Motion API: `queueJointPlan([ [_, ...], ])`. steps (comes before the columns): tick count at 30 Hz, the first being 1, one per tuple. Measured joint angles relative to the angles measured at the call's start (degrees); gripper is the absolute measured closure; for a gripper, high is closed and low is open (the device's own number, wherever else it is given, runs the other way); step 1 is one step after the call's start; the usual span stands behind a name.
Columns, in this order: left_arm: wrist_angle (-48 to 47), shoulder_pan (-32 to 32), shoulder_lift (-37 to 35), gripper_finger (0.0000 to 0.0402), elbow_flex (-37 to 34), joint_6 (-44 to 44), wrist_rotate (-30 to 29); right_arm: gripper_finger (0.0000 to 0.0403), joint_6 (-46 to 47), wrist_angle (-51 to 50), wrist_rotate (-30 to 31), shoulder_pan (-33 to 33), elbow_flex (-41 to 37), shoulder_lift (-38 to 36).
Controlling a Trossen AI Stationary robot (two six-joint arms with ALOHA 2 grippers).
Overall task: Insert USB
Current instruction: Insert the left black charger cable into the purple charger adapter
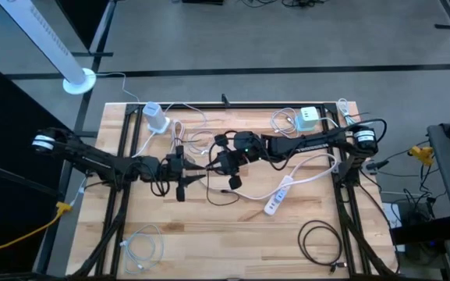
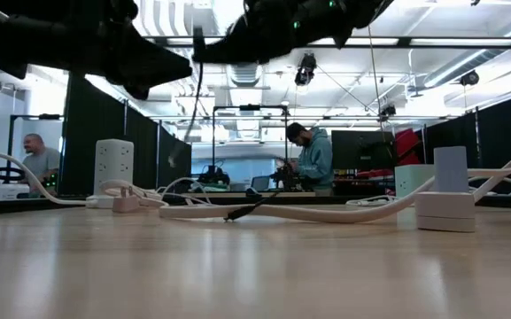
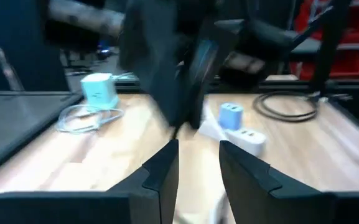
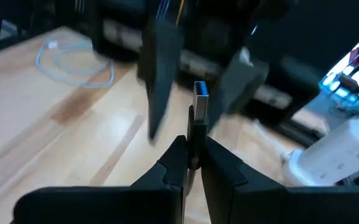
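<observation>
A black USB plug with a metal, blue-lined tip (image 4: 201, 93) stands up between the fingers of my right gripper (image 4: 193, 152), which is shut on it above the table's middle (image 1: 220, 162). My left gripper (image 3: 198, 165) faces it from the table's left (image 1: 193, 168). Its fingers are open, with a gap and nothing gripped between them. In the right wrist view the left gripper's fingers (image 4: 157, 81) show blurred just beyond the plug's tip. A white power strip (image 1: 279, 199) lies flat on the table right of centre. My right gripper pinches the plug's black body (image 4: 196, 134) between its two fingers, below the metal tip. The tip sticks out past the fingertips toward the left gripper. The plug is lifted clear of the table.
A white charger (image 1: 156, 117) sits at the far left and a pale green one (image 1: 308, 117) at the far right, with white cords around them. A black cable coil (image 1: 322, 242) lies near right, a white cable (image 1: 143, 250) near left. People stand beyond the table.
</observation>
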Motion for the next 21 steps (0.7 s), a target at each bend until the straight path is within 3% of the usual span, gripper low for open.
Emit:
queueJointPlan([
  [8, -3.3, 0.1, -2.8, 0.0299, 0.1, -1.1, -1.2, 0.0385, 2.0, -0.1, -0.4, 0.1, -0.2, -2.9],
  [21, 7.4, 0.1, 6.2, 0.0299, 0.2, 0.8, -2.4, 0.0385, 6.5, 1.4, -0.9, 0.2, -0.3, -3.0],
])
